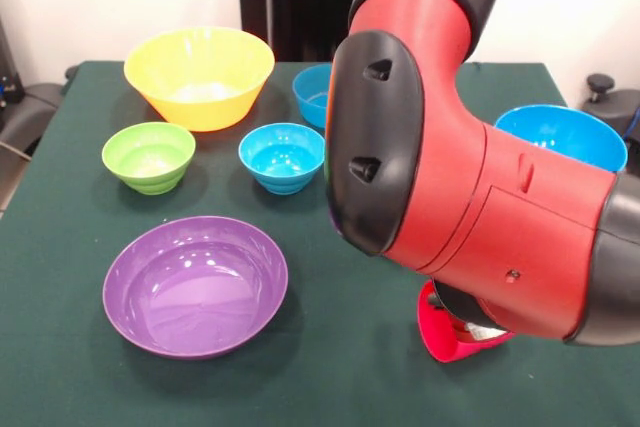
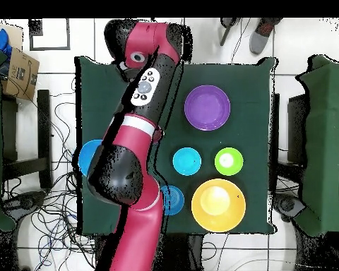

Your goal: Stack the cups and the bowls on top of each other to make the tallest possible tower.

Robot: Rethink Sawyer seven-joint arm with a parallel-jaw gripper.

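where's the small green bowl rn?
Front view: small green bowl sits left of the small blue bowl, below the yellow-orange bowl, behind the purple bowl.

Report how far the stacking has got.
Done: nothing visible; no tower shows. The yellow bowl, green bowl, small blue bowl and purple bowl sit apart and empty on the table. In hand: nothing; a red bowl shows under the arm; the hand is hidden. Left: all stacking.
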